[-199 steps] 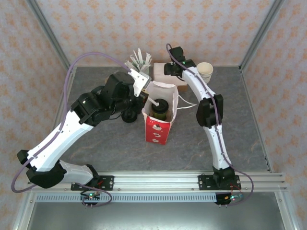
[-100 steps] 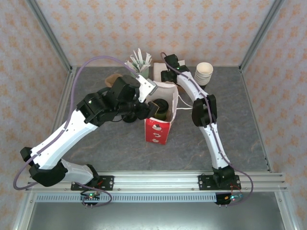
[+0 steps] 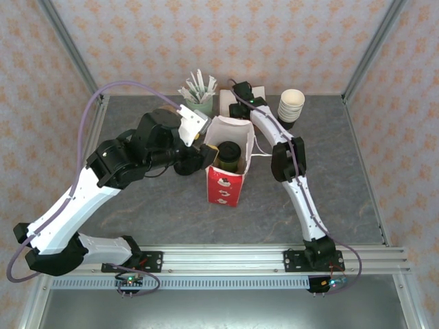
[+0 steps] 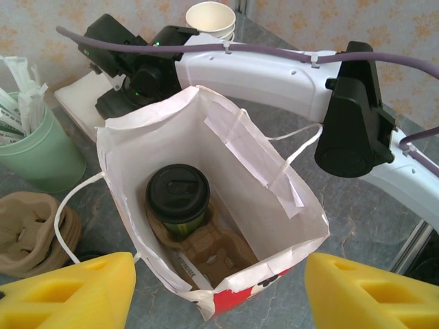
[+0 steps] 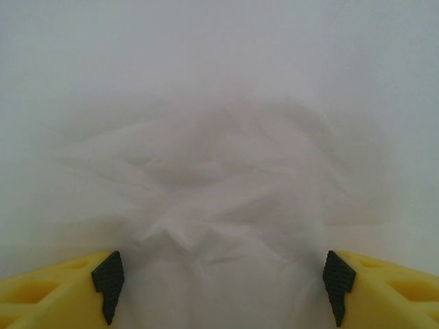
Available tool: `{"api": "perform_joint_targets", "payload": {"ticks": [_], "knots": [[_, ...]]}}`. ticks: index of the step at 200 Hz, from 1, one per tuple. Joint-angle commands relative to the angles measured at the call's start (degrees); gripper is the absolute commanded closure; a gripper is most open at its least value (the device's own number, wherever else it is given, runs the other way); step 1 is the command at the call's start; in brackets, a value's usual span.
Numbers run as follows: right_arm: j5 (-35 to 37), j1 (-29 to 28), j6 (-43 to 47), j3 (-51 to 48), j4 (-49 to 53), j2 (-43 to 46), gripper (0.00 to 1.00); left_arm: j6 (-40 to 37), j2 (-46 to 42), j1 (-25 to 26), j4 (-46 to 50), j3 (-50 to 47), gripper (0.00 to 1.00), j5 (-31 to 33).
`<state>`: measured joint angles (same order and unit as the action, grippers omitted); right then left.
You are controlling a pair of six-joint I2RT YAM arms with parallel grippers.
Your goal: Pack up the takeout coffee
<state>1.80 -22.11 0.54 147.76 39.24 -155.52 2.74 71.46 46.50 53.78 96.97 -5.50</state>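
The takeout coffee (image 4: pixel 180 199), an olive-dark cup with a black lid (image 3: pixel 230 155), stands upright in a brown cardboard carrier (image 4: pixel 209 247) at the bottom of a white paper bag (image 3: pixel 224 188) with a red front. My left gripper (image 4: pixel 219 301) hangs open just left of and above the bag's mouth (image 3: pixel 202 157), its yellow fingers (image 4: pixel 75 291) wide apart and holding nothing. My right gripper (image 5: pixel 221 288) is open behind the bag (image 3: pixel 237 111), its black pads (image 5: pixel 108 277) close against white paper.
A green cup (image 3: pixel 199 104) with straws stands behind the bag's left corner. A stack of cream cups (image 3: pixel 291 104) is at the back right. Brown carriers (image 4: pixel 27 226) and a black lid (image 3: pixel 184 166) lie left of the bag. The right arm (image 4: pixel 274 68) reaches along the bag's far side.
My left gripper has opened and let go of a wrapped straw over the bag. The right gripper has opened wider and moved down behind the bag.
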Motion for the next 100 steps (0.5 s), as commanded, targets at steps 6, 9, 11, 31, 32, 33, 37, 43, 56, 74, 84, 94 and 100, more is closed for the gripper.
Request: {"api": "perform_joint_targets", "payload": {"ticks": [6,9,11,31,32,33,37,43,56,74,84,94,100], "knots": [[2.3,-0.3,-0.3,1.7,-0.7,-1.7,0.22,1.0,-1.8,0.1,-2.3,-1.3,0.33,1.4],[2.2,-0.3,-0.4,1.8,-0.7,-1.7,0.22,1.1,-1.9,0.2,-2.3,-1.3,0.33,1.3],[2.2,-0.3,-0.4,1.8,-0.7,-1.7,0.22,1.1,-1.9,0.2,-2.3,-1.3,0.33,1.4],[2.0,-0.3,-0.5,1.8,-0.4,-1.9,0.27,1.2,-2.0,0.1,-2.4,-1.3,0.33,1.3],[2.0,-0.3,-0.5,1.9,-0.5,-2.0,0.27,1.3,-2.0,0.1,-2.4,-1.3,0.33,1.3],[2.0,-0.3,-0.5,1.9,-0.4,-1.9,0.28,1.3,-2.0,0.2,-2.4,-1.3,0.33,1.4],[2.0,-0.3,-0.5,2.0,-0.3,-1.7,0.30,1.3,-2.0,0.1,-2.4,-1.3,0.33,1.4],[2.0,-0.3,-0.5,2.2,-0.2,-1.7,0.33,1.3,-2.0,0.1,-2.4,-1.2,0.33,1.3],[1.9,-0.3,-0.5,2.3,-0.2,-1.1,0.40,1.3,-2.0,0.2,-2.3,-1.2,0.33,1.3],[2.0,-0.2,-0.3,2.4,-0.4,0.1,0.45,1.4,-2.0,0.2,-2.3,-1.3,0.33,1.3],[1.9,-0.3,-0.2,2.4,-0.5,0.9,0.49,1.3,-2.0,0.1,-2.4,-1.4,0.33,1.3],[1.8,-0.2,0.0,2.4,-0.7,1.8,0.52,1.4,-2.0,0.2,-2.5,-1.5,0.33,1.0],[1.8,-0.2,0.2,2.4,-0.9,2.2,0.55,1.4,-2.0,0.1,-2.5,-1.5,0.33,1.0]]}}
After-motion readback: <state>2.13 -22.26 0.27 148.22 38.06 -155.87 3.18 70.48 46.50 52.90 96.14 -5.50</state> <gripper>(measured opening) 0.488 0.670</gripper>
